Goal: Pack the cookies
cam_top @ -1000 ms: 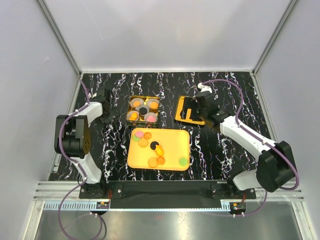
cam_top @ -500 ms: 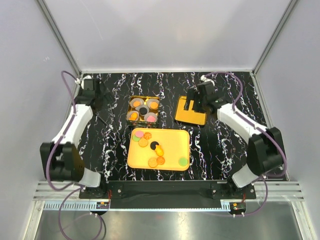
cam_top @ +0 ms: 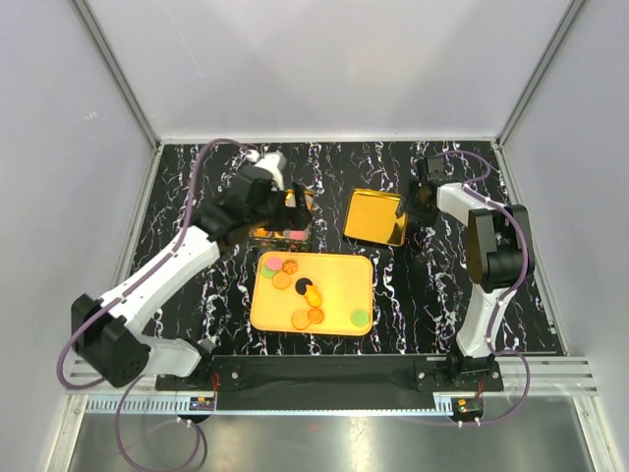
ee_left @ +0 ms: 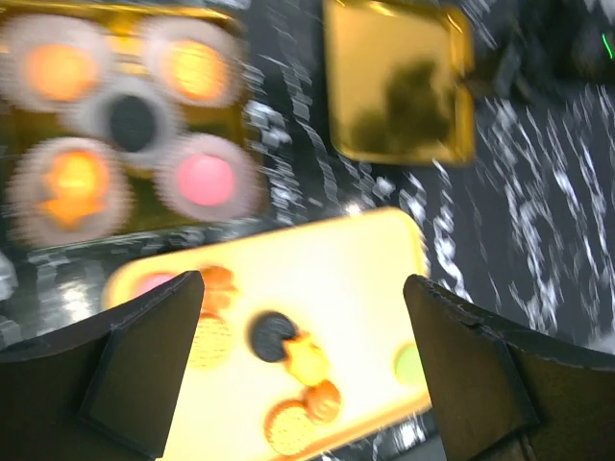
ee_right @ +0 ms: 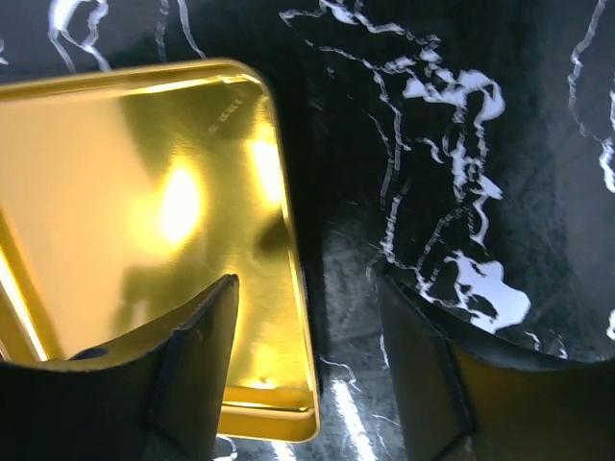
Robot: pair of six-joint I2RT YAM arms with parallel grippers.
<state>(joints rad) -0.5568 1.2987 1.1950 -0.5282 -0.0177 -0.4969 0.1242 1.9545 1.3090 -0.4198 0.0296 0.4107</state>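
Swung inward since half a second ago, the left arm hangs over the black marbled table. The left gripper has its fingers spread. Between them is the yellow rectangular plastic tray of loose round cookies. Beyond them is the gold square tin, half hidden overhead. The right gripper has spread fingers straddling the shiny gold lid at its edge.

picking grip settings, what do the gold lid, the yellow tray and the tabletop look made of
Gold lid: likely thin metal, polished; it mirrors glare and dark shapes. Yellow tray: probably plastic, matte; even colour, no sharp reflections. Tabletop: black with white veins, marble look, maybe a printed sheet; cannot tell.
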